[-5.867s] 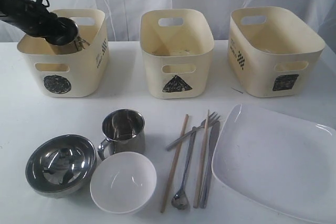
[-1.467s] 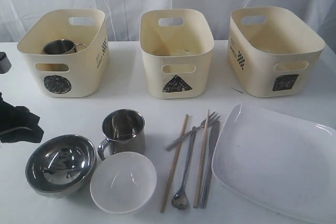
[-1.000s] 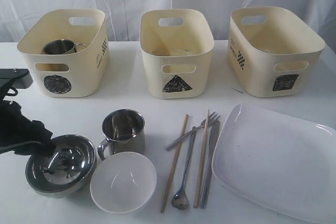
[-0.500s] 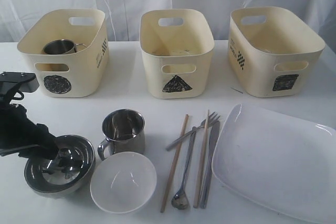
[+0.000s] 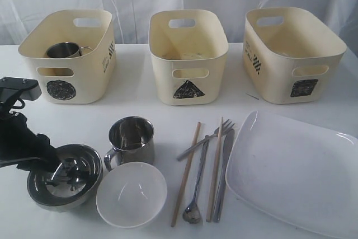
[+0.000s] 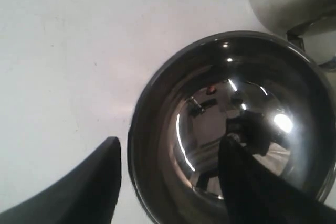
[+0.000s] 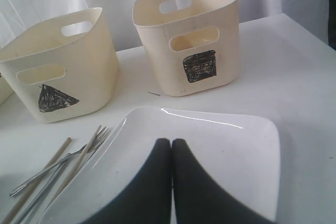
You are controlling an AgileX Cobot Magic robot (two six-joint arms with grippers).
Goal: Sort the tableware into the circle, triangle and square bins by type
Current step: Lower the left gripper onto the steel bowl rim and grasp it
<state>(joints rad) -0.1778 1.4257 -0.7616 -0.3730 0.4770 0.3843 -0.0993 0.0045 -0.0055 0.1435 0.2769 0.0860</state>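
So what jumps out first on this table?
Probably the black left gripper at the front left, its jaws open astride the rim of the steel bowl. Behind stand three cream bins in a row: the circle bin, with a steel mug already inside, the triangle bin and the square bin. A large white square plate fills the front right.

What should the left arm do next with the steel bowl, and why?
Probably close the left gripper on the rim of the steel bowl. Its jaws are open and straddle the rim, one finger outside the wall and one inside, so a pinch should secure the bowl for lifting.
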